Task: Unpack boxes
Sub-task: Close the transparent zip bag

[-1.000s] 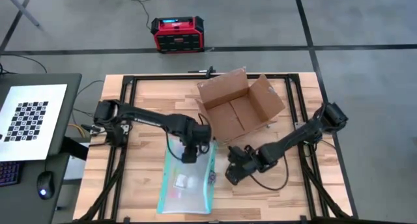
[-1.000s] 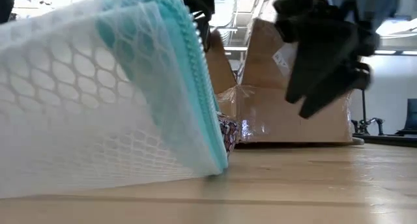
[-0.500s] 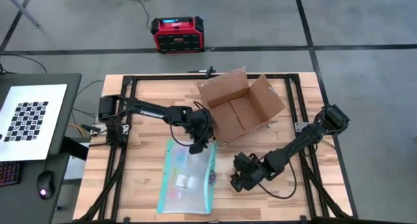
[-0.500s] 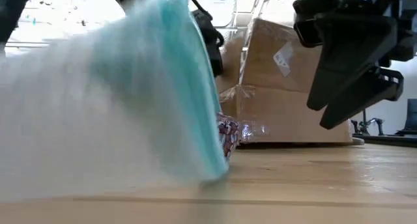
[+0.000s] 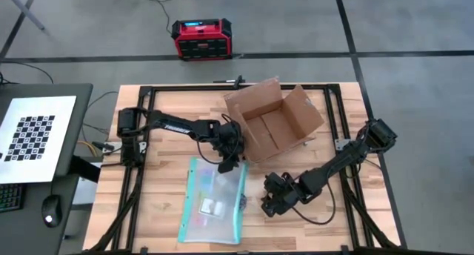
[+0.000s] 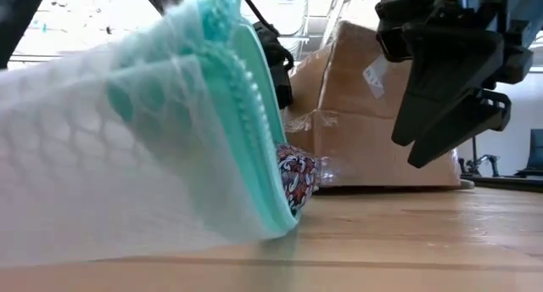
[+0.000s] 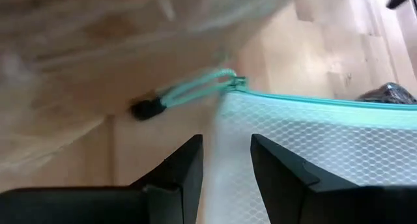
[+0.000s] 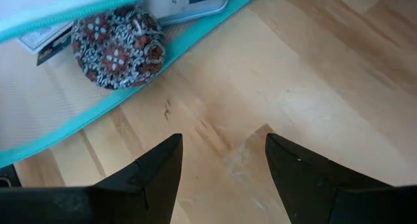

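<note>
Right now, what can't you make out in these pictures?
- Whether the cardboard box still holds anything: its far inner corner is shadowed in the high view, and the low view shows only its outer wall.
- The pouch contents: too small from above.
- The left gripper contact with the pouch: blurred in its wrist view.

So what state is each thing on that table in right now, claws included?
Cardboard box: open, flaps spread, standing at the table's far side.
Mesh pouch: lying flat on the table, a patterned item and cards inside.
Left claw: open, empty, at the pouch's zipper end.
Right claw: open, empty, above bare wood beside the pouch.
Red and black case: standing on the floor.
</note>
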